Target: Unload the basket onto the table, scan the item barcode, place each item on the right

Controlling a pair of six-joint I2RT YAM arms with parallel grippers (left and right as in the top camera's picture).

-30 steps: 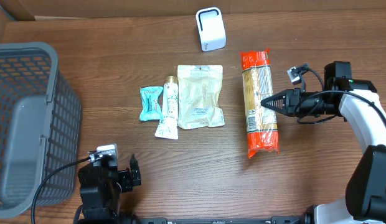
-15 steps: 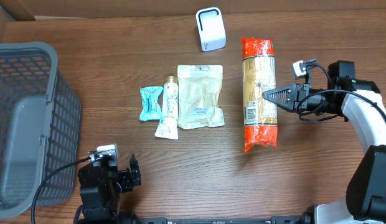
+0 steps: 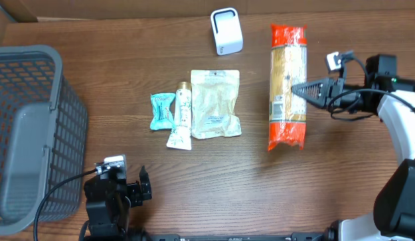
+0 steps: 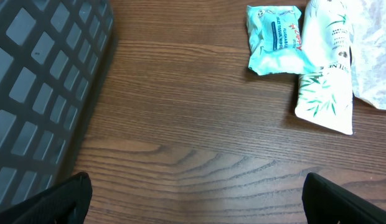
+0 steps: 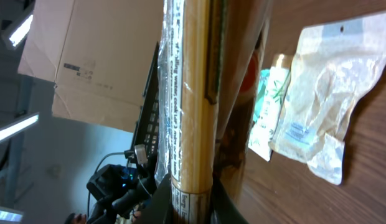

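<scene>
A long pack of spaghetti [image 3: 288,80] with red ends hangs lifted over the right side of the table, my right gripper [image 3: 301,89] shut on its middle from the right. In the right wrist view the pack [image 5: 190,93] runs up from the closed right gripper [image 5: 192,202], with a white printed label by the fingers. A white box-shaped scanner [image 3: 226,31] stands at the back, left of the pack's far end. My left gripper [image 3: 136,187] rests low at the front left, open over bare wood [image 4: 196,199], holding nothing.
A teal packet [image 3: 162,110], a white tube [image 3: 181,117] and a pale pouch [image 3: 215,104] lie side by side mid-table. A grey mesh basket [image 3: 27,134] fills the left edge. Cardboard [image 3: 20,10] stands at the back left.
My right gripper has carried the spaghetti pack toward the back and slightly right, bringing its far end level with the scanner. The left arm has not moved.
</scene>
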